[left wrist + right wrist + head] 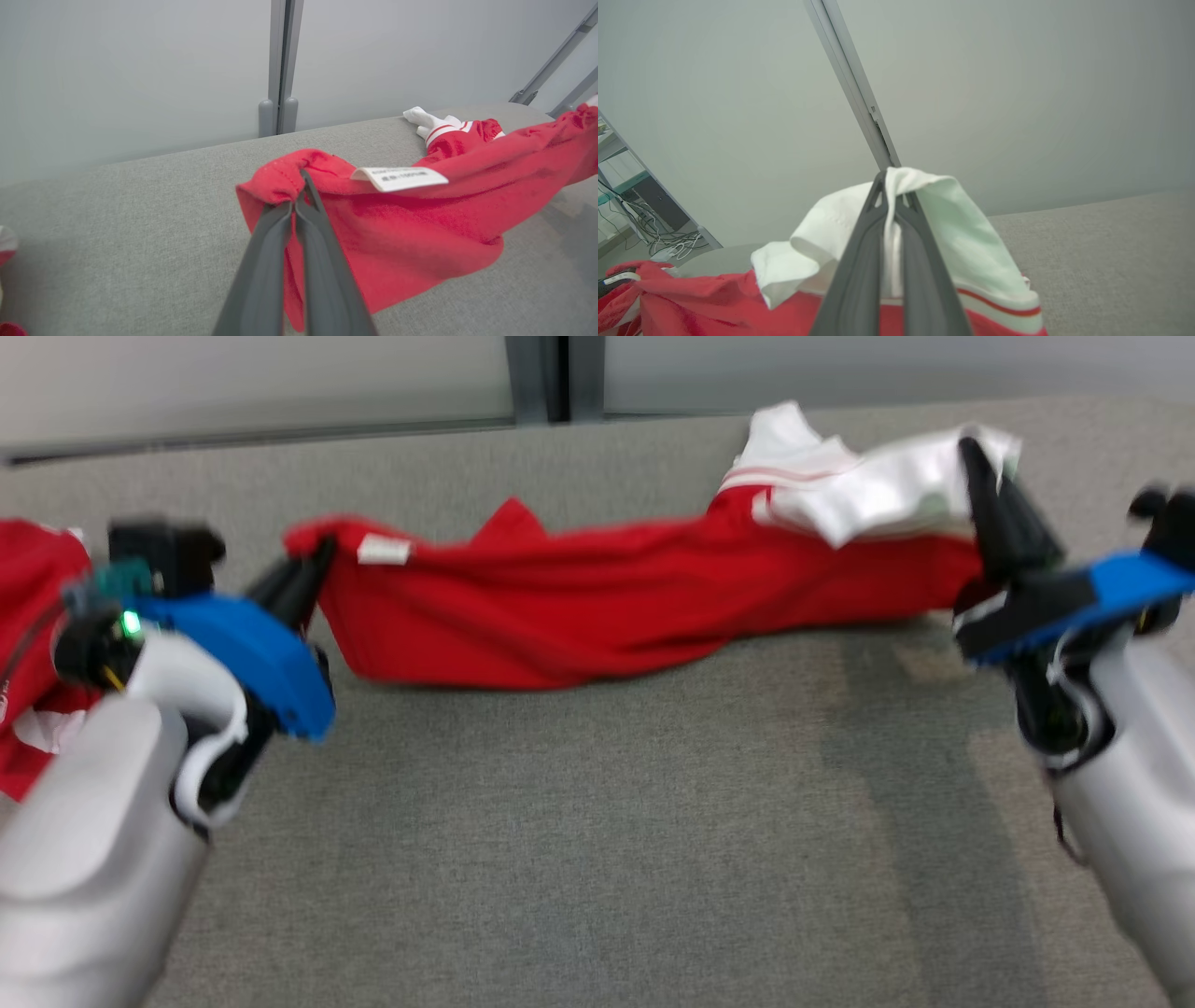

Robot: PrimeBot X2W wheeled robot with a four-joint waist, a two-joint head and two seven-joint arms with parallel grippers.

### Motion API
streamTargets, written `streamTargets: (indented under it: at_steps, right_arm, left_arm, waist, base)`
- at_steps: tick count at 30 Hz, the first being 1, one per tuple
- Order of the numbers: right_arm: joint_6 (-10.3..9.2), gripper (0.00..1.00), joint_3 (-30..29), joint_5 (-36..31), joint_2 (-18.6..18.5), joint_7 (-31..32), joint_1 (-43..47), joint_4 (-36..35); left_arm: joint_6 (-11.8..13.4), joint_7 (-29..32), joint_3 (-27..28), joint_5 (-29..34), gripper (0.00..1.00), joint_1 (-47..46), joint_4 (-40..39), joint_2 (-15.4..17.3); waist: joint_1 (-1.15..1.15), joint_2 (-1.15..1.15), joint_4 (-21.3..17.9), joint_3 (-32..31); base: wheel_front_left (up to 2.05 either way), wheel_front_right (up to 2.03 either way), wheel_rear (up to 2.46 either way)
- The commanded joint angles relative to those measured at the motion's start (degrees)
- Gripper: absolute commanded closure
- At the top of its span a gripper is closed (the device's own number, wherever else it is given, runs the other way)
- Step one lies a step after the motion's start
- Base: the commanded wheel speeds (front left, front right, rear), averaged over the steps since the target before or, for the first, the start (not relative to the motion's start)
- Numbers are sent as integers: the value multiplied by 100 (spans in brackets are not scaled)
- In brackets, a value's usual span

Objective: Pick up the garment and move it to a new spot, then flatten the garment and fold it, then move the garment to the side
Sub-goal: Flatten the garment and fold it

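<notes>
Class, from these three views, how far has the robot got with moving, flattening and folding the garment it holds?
Done: the left gripper and right gripper have jaws shut on opposite ends of the red and white garment. In hand: it hangs stretched between them, sagging toward the grey surface. Left: it is bunched, so flattening, folding and moving aside remain.

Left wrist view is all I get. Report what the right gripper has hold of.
Observer: The right gripper is shut on the white end of the garment, with cloth draped over its fingertips.
Operator: Identify the red scrap at my frame's left edge.
Observer: The head view shows a second red cloth there, partly hidden behind the left forearm.
</notes>
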Motion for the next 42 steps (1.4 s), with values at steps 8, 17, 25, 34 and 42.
streamTargets:
  at_steps: [8, 17, 25, 34, 42]
  right_arm:
    - [1, 100, 307, 396, -26, 29, -2577, 869]
    - [1, 100, 141, 412, 173, -85, -4841, 1780]
    - [1, 100, 311, 489, 234, -99, -5541, 1953]
    - [1, 100, 1266, 938, 134, 126, -4403, 1781]
    - [1, 100, 2197, 1499, -157, 980, -2711, 1327]
  left_arm:
    - [-8, -343, -478, -174, 100, -2469, 944, 148]
    - [-8, -820, -546, -482, 100, -4480, 1906, -86]
    - [-9, -1029, -782, -677, 100, -5321, 2456, -160]
    - [-9, -918, -1819, -1105, 100, -4461, 2461, 8]
    - [-7, -724, -2687, -1949, 100, -2949, 1949, 496]
  waist:
    - [-1, -1, 189, 928]
    - [-1, -1, 235, 1252]
    - [-1, -1, 113, 1117]
    - [-1, -1, 57, 609]
    - [-1, -1, -5, -157]
  base:
    - [0, 0, 0]
    - [0, 0, 0]
    - [0, 0, 0]
    - [0, 0, 0]
    - [0, 0, 0]
